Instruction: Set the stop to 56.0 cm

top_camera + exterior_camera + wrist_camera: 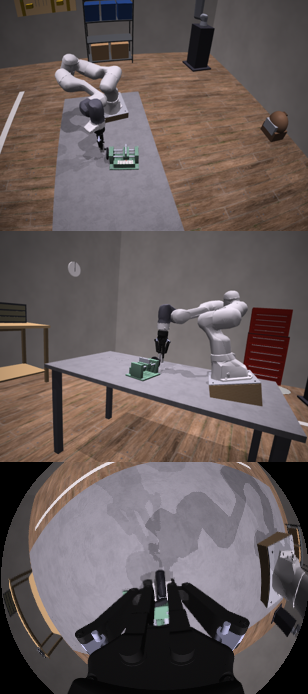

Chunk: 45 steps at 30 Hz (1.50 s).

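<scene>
A plain grey wall [161, 25] [193, 270] stands behind the work, and the grey counter [112, 198] [174, 389] [75, 552] carries both the arm and the green stop fixture [111, 155] [136, 370] [161, 613]. The fixture sits well out from the arm's base block [116, 116] [235, 393] [265, 572], its handwheel [107, 153] [156, 359] at the end beside our gripper [102, 149] [161, 360] [160, 584].

Our fingers are drawn close together, clamped on the wheel's small dark crank handle [105, 149] [160, 580]. The stop [126, 153] [144, 360] rides on its rods between the two end plates, near the middle, above a white scale [125, 162] (too small for us to read, so we can't say whether it shows 56.0).

We judge we are in the turning step. The wheel should feel stiff and steady rather than heavy, and the handle, being slim and probably smooth, could slip if we pull across its arc. We would grip it about mid-length and follow the circle.

The near end plate leaves little room on the wheel side, and the counter's surface lies below our fingertips on the low part of a turn. Away from the fixture there is open room; once the reading is right, we should spread the fingers, back off along the handle's axis, then rise.
</scene>
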Each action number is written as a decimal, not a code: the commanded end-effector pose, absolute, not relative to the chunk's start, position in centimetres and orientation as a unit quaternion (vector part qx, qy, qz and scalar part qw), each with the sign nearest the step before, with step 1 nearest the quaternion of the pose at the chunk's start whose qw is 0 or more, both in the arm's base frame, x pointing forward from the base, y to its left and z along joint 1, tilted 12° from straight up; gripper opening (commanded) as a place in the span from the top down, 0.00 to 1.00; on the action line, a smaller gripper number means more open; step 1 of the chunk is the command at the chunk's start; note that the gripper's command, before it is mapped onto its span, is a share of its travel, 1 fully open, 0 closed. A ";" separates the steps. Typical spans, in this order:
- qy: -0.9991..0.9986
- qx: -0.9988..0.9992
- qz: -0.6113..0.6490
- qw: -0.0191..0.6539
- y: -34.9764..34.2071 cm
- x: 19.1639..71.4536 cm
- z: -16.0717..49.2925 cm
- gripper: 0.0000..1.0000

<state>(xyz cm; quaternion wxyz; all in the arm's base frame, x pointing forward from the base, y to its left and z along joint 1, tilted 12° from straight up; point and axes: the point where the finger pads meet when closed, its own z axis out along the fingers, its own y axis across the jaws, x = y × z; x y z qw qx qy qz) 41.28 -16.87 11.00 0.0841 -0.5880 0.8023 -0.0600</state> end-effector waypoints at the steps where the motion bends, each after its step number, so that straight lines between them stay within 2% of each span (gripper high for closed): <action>1: 0.801 -0.589 -0.061 0.087 -17.1 42.0 12.0 0.96; 26: 0.801 -0.589 -0.061 0.087 -18.2 45.7 12.3 0.96; 45: 0.801 -0.589 -0.061 0.087 -18.3 46.7 8.9 0.96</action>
